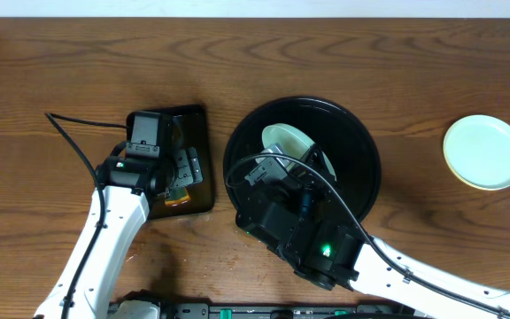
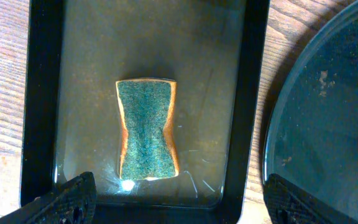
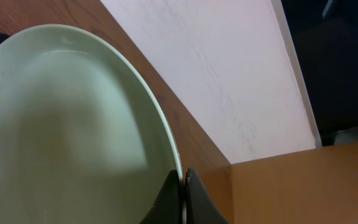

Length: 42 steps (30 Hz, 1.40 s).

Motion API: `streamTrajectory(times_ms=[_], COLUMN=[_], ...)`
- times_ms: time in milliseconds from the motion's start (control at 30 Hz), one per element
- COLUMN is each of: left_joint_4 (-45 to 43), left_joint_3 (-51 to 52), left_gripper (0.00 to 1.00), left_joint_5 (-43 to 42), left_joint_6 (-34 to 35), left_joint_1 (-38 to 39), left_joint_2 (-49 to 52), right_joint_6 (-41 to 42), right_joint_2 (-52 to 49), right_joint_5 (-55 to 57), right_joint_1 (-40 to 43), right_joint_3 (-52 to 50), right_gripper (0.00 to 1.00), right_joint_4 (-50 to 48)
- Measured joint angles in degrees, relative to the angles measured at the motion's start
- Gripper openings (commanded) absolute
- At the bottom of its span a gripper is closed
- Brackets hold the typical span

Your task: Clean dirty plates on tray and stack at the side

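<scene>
The large round black tray (image 1: 361,151) sits at the table's middle. My right gripper (image 3: 183,186) is shut on the rim of a pale mint plate (image 3: 73,124) and holds it tilted on edge above the tray; the plate also shows in the overhead view (image 1: 283,140). Another pale mint plate (image 1: 485,152) lies flat on the table at the far right, with a pale yellow rim showing under it. My left gripper (image 2: 179,199) is open and empty, hovering over the green-topped sponge (image 2: 146,129).
The sponge lies in a small rectangular black tray (image 2: 42,93) left of the round tray, also seen from overhead (image 1: 204,177). The round tray's wet, speckled surface (image 2: 328,124) shows at the right of the left wrist view. The table is brown wood.
</scene>
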<state>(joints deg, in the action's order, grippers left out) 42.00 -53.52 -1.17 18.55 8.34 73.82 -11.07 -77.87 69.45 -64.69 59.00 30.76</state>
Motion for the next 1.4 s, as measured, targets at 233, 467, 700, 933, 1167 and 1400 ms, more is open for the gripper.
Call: streamTrajectory(times_ms=[233,467,700,933,1167,1400], left_joint_4=[0.0,0.0,0.0,0.0,0.0,0.0], left_joint_3=[0.0,0.0,0.0,0.0,0.0,0.0], left_gripper=[0.87,0.87,0.87,0.87,0.87,0.87], left_joint_5=[0.0,0.0,0.0,0.0,0.0,0.0], left_joint_6=[0.0,0.0,0.0,0.0,0.0,0.0], left_joint_1=[0.0,0.0,0.0,0.0,0.0,0.0], left_joint_2=[0.0,0.0,0.0,0.0,0.0,0.0], right_joint_6=[0.0,1.7,16.9,26.0,23.1,16.5], right_joint_2=[0.0,0.0,0.1,5.6,7.2,12.0], right_joint_5=[0.0,-0.7,-19.6,-49.2,-59.3,-42.3], right_joint_1=[0.0,0.4,15.5,42.2,47.7,27.8], right_joint_3=[0.0,0.0,0.0,0.0,0.0,-0.1], right_gripper=[0.01,0.01,0.01,0.01,0.01,0.01], right_joint_4=[0.0,0.2,4.0,6.0,6.5,5.4])
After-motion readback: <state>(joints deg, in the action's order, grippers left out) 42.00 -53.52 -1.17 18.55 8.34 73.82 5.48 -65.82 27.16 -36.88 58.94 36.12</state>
